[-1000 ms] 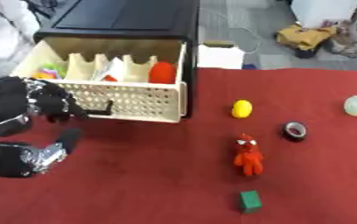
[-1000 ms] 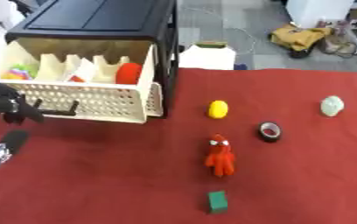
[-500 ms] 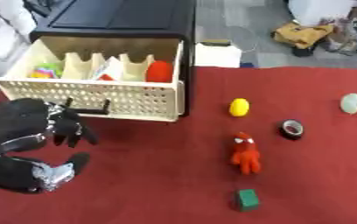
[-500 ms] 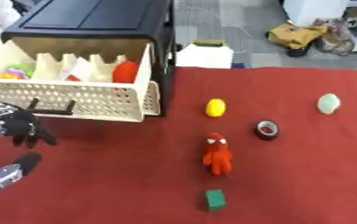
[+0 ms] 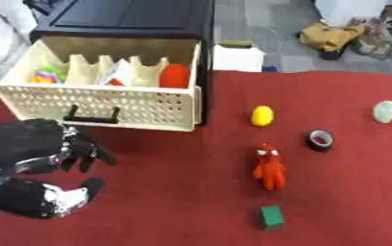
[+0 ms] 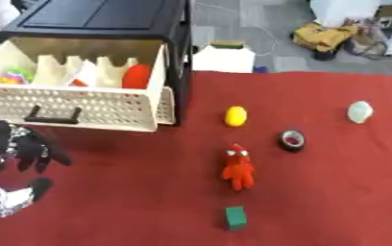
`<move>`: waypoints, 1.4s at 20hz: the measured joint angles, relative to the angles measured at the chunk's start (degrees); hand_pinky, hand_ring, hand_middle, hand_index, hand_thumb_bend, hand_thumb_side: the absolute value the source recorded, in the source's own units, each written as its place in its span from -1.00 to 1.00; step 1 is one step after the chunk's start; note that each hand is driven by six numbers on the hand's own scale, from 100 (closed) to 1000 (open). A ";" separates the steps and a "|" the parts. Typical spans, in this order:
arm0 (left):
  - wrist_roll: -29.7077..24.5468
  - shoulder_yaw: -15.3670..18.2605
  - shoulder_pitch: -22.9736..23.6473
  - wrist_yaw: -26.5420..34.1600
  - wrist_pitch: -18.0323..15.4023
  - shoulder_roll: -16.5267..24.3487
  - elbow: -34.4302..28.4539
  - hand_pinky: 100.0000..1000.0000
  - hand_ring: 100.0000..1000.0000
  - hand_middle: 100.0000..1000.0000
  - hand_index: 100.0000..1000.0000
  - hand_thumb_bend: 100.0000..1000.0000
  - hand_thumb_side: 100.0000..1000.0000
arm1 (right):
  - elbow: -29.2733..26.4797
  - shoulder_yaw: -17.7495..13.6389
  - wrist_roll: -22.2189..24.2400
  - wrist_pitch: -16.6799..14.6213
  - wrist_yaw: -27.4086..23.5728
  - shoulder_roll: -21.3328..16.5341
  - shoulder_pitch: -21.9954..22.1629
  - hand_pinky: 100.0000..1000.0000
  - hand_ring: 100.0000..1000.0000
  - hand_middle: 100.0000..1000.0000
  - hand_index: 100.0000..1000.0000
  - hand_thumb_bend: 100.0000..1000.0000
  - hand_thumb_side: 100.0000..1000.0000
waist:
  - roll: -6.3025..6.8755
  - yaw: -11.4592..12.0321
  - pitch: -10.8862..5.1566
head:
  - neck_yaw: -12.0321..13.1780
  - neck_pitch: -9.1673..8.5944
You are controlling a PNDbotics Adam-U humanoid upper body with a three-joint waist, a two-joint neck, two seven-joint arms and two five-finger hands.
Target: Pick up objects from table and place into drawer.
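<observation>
Left hand (image 5: 31, 153) at 8 o'clock, over the red cloth (image 5: 174, 192) just before the open drawer (image 5: 107, 98); fingers relaxed, holding nothing. Right hand out of sight. Red figure (image 5: 268, 166) at centre; lemon (image 5: 262, 116) at its 12, tape roll (image 5: 320, 140) at 2, green block (image 5: 272, 216) at 6.

Cream drawer (image 5: 107, 103) pulled open, red figure (image 5: 268, 166), yellow egg (image 5: 262, 116), green block (image 5: 272, 216)

Open drawer (image 5: 98, 103) at left, toys (image 5: 269, 166) on table (image 5: 174, 192) rightward.
</observation>
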 measured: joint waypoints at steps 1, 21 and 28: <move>-0.36 -0.14 0.00 0.00 0.36 -0.08 0.00 -0.84 -0.24 -0.14 0.63 -1.00 1.00 | 0.00 -0.01 0.03 0.03 0.00 0.06 0.05 0.19 0.35 -0.03 0.46 -0.97 0.73 | 0.00 -0.08 0.02 | 0.10 -0.02; -2.46 -0.04 -0.50 -5.25 6.74 -0.96 0.00 -0.88 -0.29 -0.20 0.62 -1.00 1.00 | 0.00 -0.19 0.06 0.86 0.54 1.94 0.15 0.19 0.34 -0.04 0.44 -0.93 0.68 | -0.29 -1.02 0.89 | 1.11 -1.08; -2.09 0.73 -0.96 -7.12 8.62 -0.98 0.00 -0.89 -0.30 -0.20 0.61 -1.00 1.00 | 0.00 -0.34 0.34 2.38 0.53 1.94 -0.84 0.19 0.34 -0.04 0.44 -0.92 0.65 | -0.17 -1.08 0.98 | 1.25 -1.53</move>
